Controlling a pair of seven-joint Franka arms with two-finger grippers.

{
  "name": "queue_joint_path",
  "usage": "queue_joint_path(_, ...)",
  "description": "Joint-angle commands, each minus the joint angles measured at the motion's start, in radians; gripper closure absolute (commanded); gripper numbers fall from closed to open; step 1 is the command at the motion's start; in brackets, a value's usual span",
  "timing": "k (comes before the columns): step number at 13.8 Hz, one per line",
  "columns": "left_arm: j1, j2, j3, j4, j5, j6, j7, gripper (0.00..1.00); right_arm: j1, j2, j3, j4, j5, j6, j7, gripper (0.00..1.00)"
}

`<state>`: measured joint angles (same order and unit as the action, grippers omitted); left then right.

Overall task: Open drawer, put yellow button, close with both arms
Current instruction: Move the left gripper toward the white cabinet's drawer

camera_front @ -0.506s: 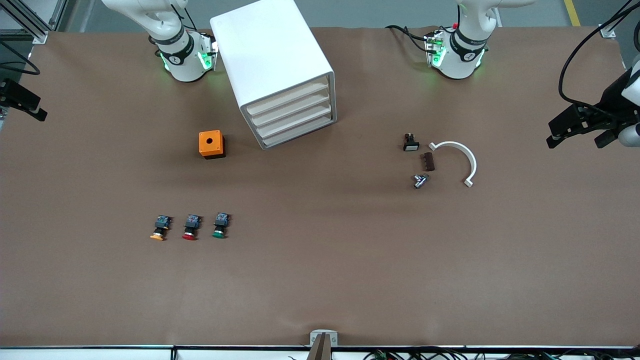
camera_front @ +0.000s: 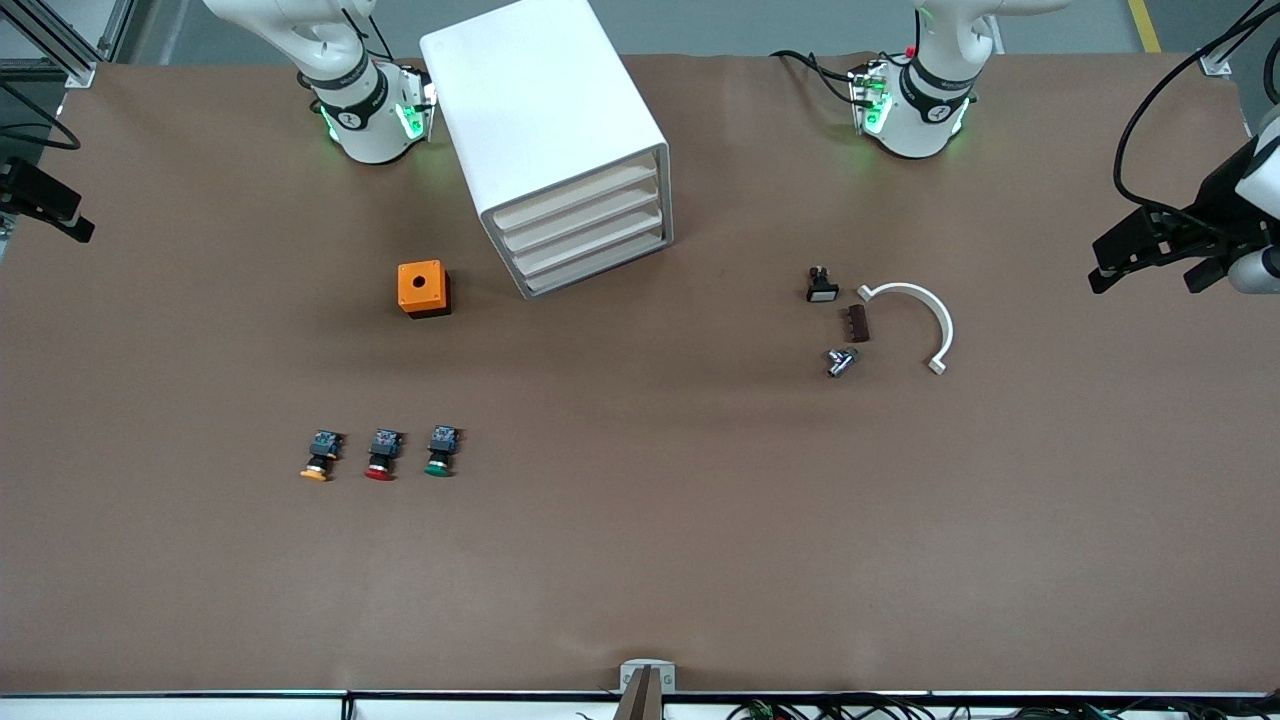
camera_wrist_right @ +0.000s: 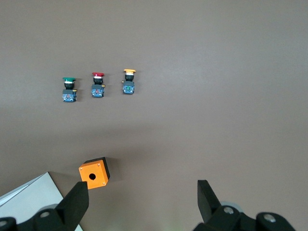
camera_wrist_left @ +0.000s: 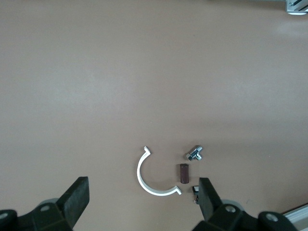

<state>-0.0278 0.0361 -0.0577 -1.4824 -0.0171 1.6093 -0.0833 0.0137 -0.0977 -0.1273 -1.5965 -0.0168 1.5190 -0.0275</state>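
The white cabinet (camera_front: pixel 545 110) stands between the arm bases, and its top drawer (camera_front: pixel 575 198) is shut. The yellow button (camera_front: pixel 318 458) lies toward the right arm's end, much nearer the front camera than the cabinet; the right wrist view shows it too (camera_wrist_right: pixel 128 82). My right gripper (camera_front: pixel 50 205) hangs at the right arm's end of the table, open and holding nothing (camera_wrist_right: pixel 142 192). My left gripper (camera_front: pixel 1145 283) hovers at the left arm's end, open and holding nothing (camera_wrist_left: pixel 143 190), over the table near a white curved clip (camera_wrist_left: pixel 151 178).
A red button (camera_front: pixel 381 456) and a green button (camera_front: pixel 440 452) lie beside the yellow one. An orange box (camera_front: pixel 423 288) sits next to the cabinet. The white clip (camera_front: pixel 915 310), a brown block (camera_front: pixel 856 323), a metal fitting (camera_front: pixel 840 361) and a black switch (camera_front: pixel 821 285) lie toward the left arm's end.
The left gripper has shifted slightly toward the robots' bases. Nothing on the table has moved.
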Motion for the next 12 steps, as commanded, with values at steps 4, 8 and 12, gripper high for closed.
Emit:
queue_joint_path(4,0.005,0.125,0.002,0.03,0.009,0.009,-0.018,0.0,0.002,-0.024,0.002,-0.02,-0.008,0.001,-0.005,0.0)
queue_joint_path(8,-0.014,0.212,-0.008,0.03,-0.006,0.009,-0.246,0.0,0.0,-0.024,0.002,-0.02,-0.006,0.003,-0.005,0.0)
queue_joint_path(12,-0.079,0.268,-0.028,0.042,-0.096,0.009,-0.497,0.0,0.003,-0.025,0.002,-0.02,-0.003,0.004,-0.003,0.0)
